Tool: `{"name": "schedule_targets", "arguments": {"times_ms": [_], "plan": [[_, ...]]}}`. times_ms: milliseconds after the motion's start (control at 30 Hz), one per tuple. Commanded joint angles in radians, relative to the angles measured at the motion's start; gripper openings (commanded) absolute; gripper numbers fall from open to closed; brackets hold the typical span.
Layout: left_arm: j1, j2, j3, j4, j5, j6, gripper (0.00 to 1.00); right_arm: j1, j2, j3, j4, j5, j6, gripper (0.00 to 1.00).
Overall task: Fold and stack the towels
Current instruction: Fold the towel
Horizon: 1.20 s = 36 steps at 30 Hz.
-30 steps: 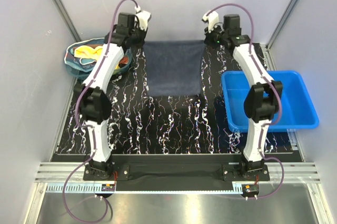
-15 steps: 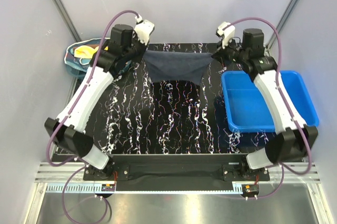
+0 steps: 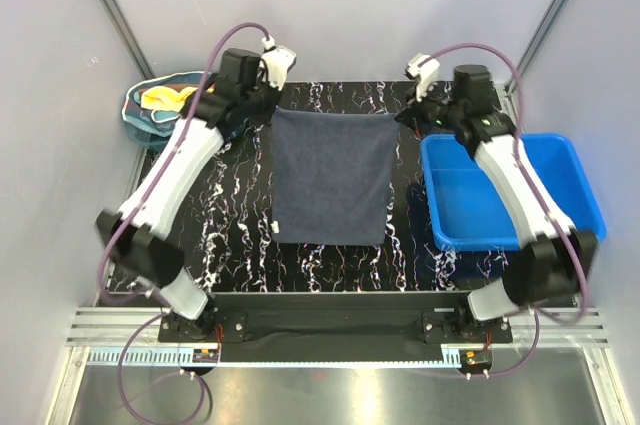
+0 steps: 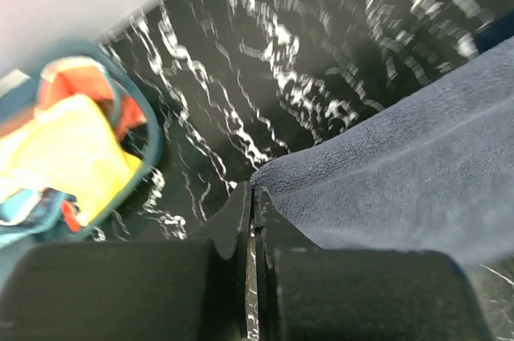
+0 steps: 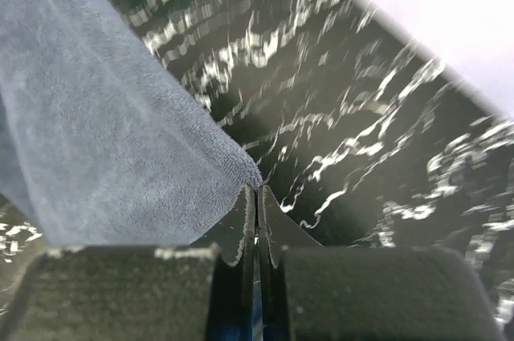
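The left claw is clenching on the far-left corner of the dark grey-blue towel. The towel is spreading over the centre of the table. The right claw is clenching on its far-right corner, near the blue bin.

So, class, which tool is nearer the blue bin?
Right. The right tool grips the towel at its far right corner, beside the bin; the left tool grips the far left corner, across the towel from it.
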Motion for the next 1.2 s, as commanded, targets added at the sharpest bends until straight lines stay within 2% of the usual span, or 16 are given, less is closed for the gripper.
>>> {"name": "schedule_targets", "arguments": {"times_ms": [0,167,200,267,300,333,433,700,900,1167], "plan": [[0.069,0.144,0.032,0.069,0.035,-0.017,0.00,-0.001,0.153,0.070,0.057,0.002,-0.019,0.00],[0.144,0.356,0.118,0.138,0.137,-0.011,0.00,-0.002,0.482,0.259,0.069,-0.006,-0.022,0.00],[0.152,0.437,0.139,0.144,0.143,-0.016,0.00,-0.002,0.526,0.287,0.070,0.000,-0.028,0.00],[0.179,0.581,0.280,0.106,0.172,-0.010,0.00,-0.002,0.652,0.349,0.087,0.028,-0.036,0.00],[0.179,0.632,0.281,0.086,0.172,-0.008,0.00,-0.002,0.652,0.366,0.095,0.040,-0.036,0.00],[0.185,0.672,0.367,0.065,0.183,-0.007,0.00,-0.002,0.695,0.383,0.095,0.048,-0.051,0.00],[0.192,0.756,0.448,0.055,0.193,-0.001,0.00,-0.004,0.740,0.431,0.103,0.079,-0.068,0.00],[0.193,0.698,0.374,0.106,0.148,0.028,0.00,-0.005,0.760,0.413,0.118,0.111,-0.097,0.00],[0.192,0.577,0.250,0.124,0.100,0.053,0.00,-0.007,0.674,0.313,0.123,0.143,-0.117,0.00],[0.185,0.481,0.144,0.083,0.144,0.032,0.00,-0.002,0.530,0.154,0.123,0.126,-0.074,0.00]]}}
